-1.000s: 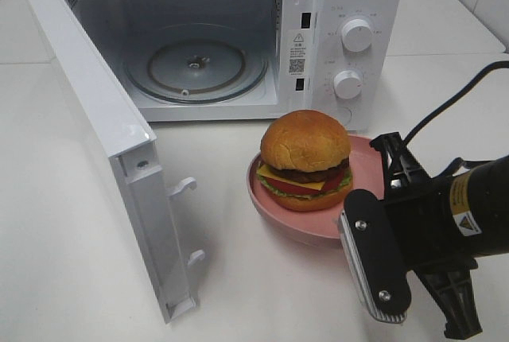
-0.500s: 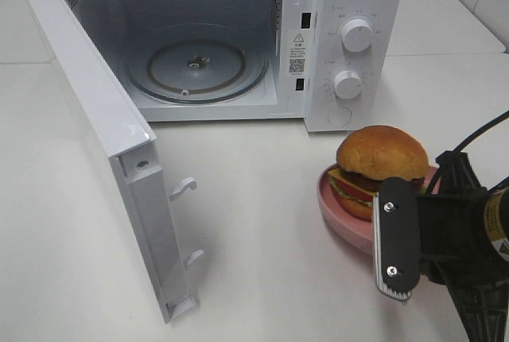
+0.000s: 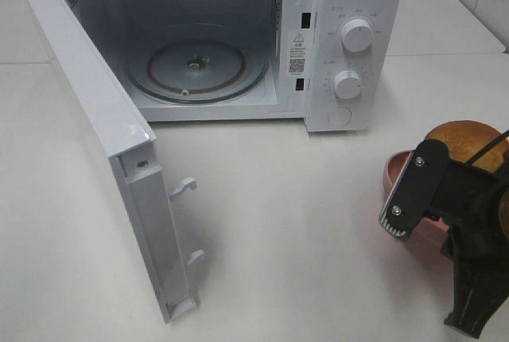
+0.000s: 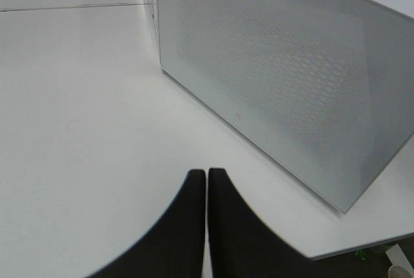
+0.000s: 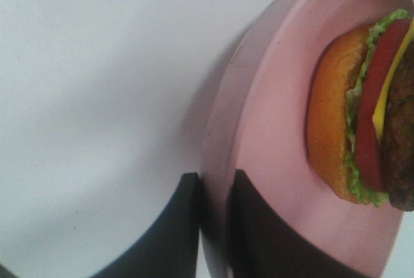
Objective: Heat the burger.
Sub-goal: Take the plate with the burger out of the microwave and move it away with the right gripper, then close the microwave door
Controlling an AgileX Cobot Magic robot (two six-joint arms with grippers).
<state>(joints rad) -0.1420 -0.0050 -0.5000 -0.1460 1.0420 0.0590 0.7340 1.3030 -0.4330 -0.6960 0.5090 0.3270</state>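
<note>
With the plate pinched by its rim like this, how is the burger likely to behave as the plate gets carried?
The burger sits loose on the pink plate, tall and layered, so it may slide or tip if the plate tilts. The right gripper holds only the rim, at one edge, so the plate could sag or pivot. The plate looks rigid and smooth, probably slippery.

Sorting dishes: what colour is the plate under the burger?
Pink plate; the right wrist view shows it best.

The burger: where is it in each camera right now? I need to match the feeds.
Exterior high: burger at the right edge, mostly hidden behind the right gripper.
Left wrist: not in it, only the microwave door.
Right wrist: burger at the right edge.
Shared landmark: the pink plate.
</note>
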